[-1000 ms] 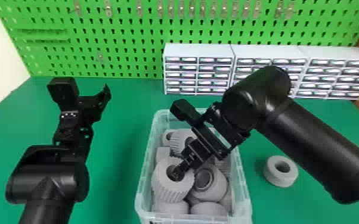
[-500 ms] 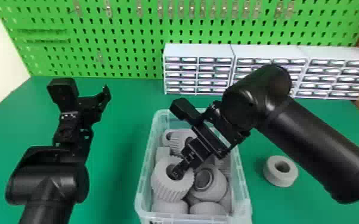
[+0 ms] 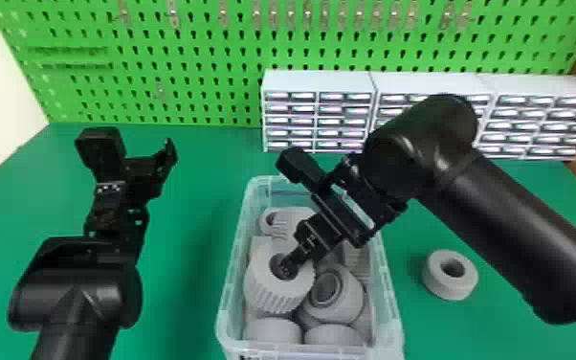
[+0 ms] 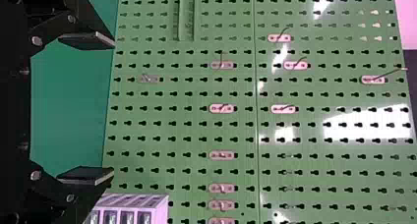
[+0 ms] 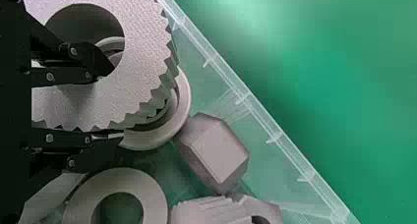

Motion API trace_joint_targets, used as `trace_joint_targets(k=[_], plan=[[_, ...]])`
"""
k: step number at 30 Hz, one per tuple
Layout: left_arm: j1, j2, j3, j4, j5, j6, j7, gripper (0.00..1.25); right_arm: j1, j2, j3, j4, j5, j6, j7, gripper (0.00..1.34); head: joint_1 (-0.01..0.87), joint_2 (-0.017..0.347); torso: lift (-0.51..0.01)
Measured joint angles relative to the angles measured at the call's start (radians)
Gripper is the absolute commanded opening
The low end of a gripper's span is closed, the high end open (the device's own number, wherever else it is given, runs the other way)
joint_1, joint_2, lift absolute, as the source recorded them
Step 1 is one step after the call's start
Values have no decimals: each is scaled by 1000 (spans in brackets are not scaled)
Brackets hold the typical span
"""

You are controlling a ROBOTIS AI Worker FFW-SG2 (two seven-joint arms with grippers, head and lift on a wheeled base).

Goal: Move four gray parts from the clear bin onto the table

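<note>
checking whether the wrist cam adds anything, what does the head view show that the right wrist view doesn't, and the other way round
Head view: the pegboard, drawer units, left arm and smooth gray ring lying right of the bin.

Right wrist view: the right gripper's finger outside the rim of the toothed ring.

Both: that ring with a finger in its hole, the clear bin and green table.
</note>
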Motion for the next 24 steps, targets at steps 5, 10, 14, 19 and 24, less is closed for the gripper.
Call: trace_joint_targets(k=[5,10,14,19,24], plan=[[0,0,0,0,0,0,0,905,5,-3,-27,-14,14,11,0,373,693,72,-52],[0,0,-1,0,0,0,0,905,8,-6,-57,-29,31,24,0,373,693,72,-52],[0,0,-2,0,0,0,0,905,13,-10,-84,-39,43,33,0,373,693,72,-52],[3,0,-3,0,0,0,4,905,22,-13,-124,-54,61,44,0,373,693,72,-52],[8,0,-5,0,2,0,8,905,30,-18,-173,-73,93,45,-1,373,693,72,-52]])
